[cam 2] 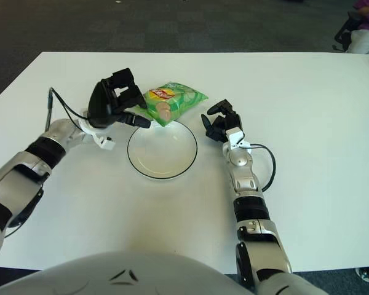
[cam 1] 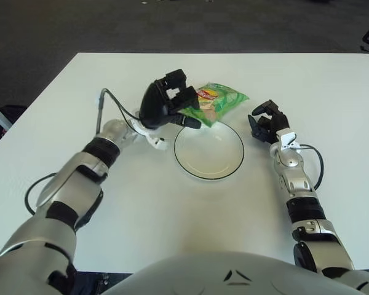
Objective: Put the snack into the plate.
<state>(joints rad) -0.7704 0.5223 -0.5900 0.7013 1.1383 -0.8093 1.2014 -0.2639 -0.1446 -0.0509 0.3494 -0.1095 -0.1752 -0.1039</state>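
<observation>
The left hand [cam 1: 172, 104] hides the snack's [cam 1: 220, 101] near-left corner
</observation>
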